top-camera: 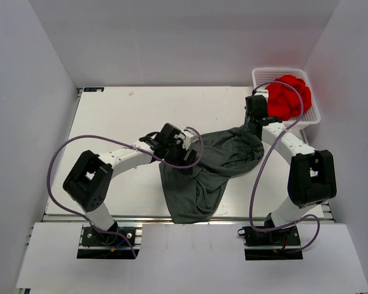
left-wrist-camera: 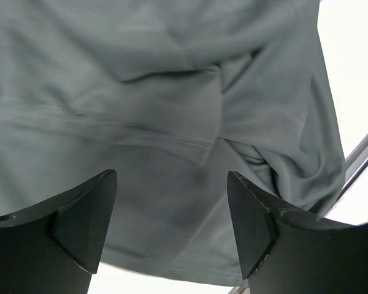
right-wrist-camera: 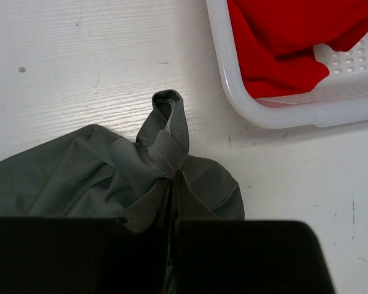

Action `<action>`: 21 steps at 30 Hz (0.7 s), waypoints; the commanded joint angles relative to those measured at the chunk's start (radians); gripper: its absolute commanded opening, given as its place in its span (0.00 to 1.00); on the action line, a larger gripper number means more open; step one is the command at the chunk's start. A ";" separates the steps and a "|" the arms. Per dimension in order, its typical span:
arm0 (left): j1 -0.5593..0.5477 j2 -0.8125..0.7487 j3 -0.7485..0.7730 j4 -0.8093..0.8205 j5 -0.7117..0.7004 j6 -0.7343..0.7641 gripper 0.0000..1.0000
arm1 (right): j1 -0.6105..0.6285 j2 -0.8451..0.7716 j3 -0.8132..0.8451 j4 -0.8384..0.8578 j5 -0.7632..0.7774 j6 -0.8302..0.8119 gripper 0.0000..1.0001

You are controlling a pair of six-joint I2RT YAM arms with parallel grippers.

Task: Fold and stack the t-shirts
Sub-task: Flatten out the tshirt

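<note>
Shirt [top-camera: 199, 171] lying crumpled at centre-right of desk [top-camera: 116, 116], lower part reaching near edge. Right gripper [right-wrist-camera: 173, 211] pinching small twisted tab of cloth at shirt's far right corner, jaws closed on it. Basket [right-wrist-camera: 233, 92] with red cloth [right-wrist-camera: 276, 43] sitting just beside. Left gripper [left-wrist-camera: 172, 226] hovering over bunched folds, jaws standing wide, holding nothing.

Risks:
- thin pinch likely slipping if right arm is pulling hard
- lift toward basket risking snag on rim
- left jaws possibly catching two layers; depth hard to judge from wrist view
</note>
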 commanded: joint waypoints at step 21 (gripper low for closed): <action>-0.149 0.157 0.179 -0.067 -0.282 0.039 0.21 | -0.033 -0.005 0.011 -0.002 -0.021 0.031 0.00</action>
